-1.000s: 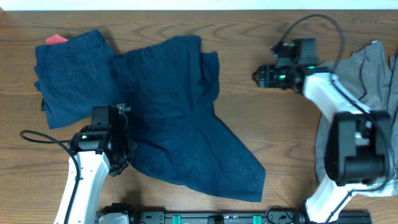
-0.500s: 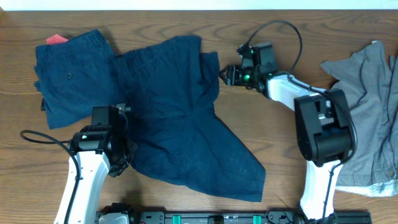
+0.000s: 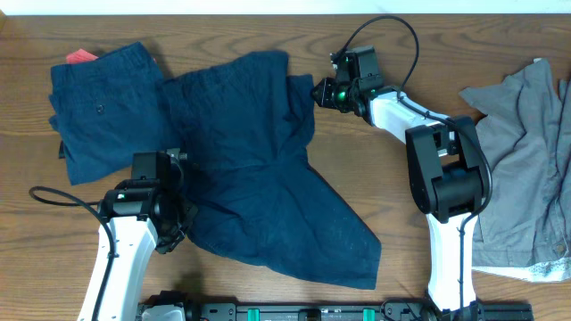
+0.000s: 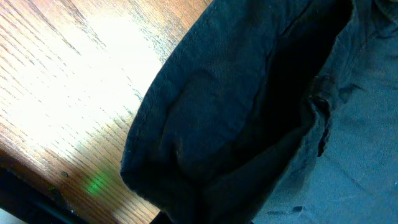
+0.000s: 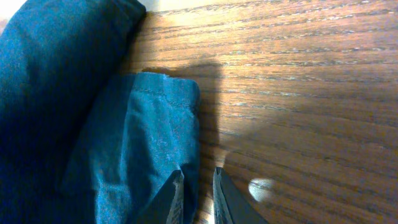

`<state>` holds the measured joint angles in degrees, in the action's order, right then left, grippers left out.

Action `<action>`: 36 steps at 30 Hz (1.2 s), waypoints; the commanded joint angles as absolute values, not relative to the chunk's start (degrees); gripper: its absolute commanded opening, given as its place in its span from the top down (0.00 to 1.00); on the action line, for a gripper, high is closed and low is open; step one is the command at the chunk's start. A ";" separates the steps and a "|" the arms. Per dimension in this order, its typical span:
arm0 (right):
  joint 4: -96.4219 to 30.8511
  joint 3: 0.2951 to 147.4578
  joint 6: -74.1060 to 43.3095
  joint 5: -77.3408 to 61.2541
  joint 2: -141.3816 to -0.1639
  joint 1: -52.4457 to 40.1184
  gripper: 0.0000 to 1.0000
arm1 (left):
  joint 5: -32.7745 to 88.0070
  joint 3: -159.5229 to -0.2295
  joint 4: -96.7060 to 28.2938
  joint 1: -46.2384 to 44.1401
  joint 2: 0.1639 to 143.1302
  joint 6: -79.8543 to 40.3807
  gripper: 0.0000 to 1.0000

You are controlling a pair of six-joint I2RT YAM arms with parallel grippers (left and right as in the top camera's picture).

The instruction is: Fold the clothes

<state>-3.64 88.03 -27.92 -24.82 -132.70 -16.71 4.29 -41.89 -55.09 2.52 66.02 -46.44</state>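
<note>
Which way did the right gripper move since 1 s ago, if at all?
Yes. The right gripper swung left, from near the gray garment to the dark blue shorts, at their right edge.

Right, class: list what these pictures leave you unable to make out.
- Left end effector: its fingers, hidden by the dark shorts in overhead and left wrist views.
- Right end effector: whether it pinches the hem; right wrist frame's bottom edge cuts it off.
- Grey garment: overhead's right edge crops it.
- Red item: mostly under the folded shorts.
</note>
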 commanded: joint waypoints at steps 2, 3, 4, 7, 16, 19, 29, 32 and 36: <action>-4.12 88.47 -26.92 -25.98 -134.41 -17.96 0.82 | 4.01 -41.85 -55.22 2.83 66.24 -46.09 0.92; -4.16 88.47 -26.92 -25.98 -134.41 -18.24 0.82 | 4.01 -41.85 -55.22 2.81 66.24 -46.09 0.92; -4.14 88.47 -26.92 -25.93 -134.41 -18.55 0.81 | 4.01 -41.85 -55.24 2.81 66.24 -46.09 0.92; -4.12 88.47 -26.96 -23.73 -134.41 -19.51 0.85 | 4.01 -41.85 -55.42 2.83 66.24 -46.09 0.92; -9.82 89.03 -27.18 -16.80 -133.27 -16.51 0.99 | 4.01 -41.85 -55.64 2.83 66.24 -46.09 0.92; -16.40 89.58 -27.16 -10.96 -129.36 -11.79 0.99 | 4.01 -41.85 -55.64 2.83 66.24 -46.09 0.92; -41.47 89.56 -24.18 -6.37 -113.34 1.63 0.94 | 4.01 -41.85 -55.18 2.83 66.24 -46.11 0.92; -50.74 89.52 -21.21 -5.39 -112.84 1.80 0.88 | 4.01 -41.85 -54.81 2.83 66.24 -46.11 0.92; -57.52 88.33 -20.84 1.19 -113.14 1.69 0.75 | 4.01 -41.85 -54.52 2.83 66.24 -46.11 0.92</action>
<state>-55.55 89.41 -22.92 -5.58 -112.01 2.24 6.00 -41.82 -54.54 2.57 66.17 -46.28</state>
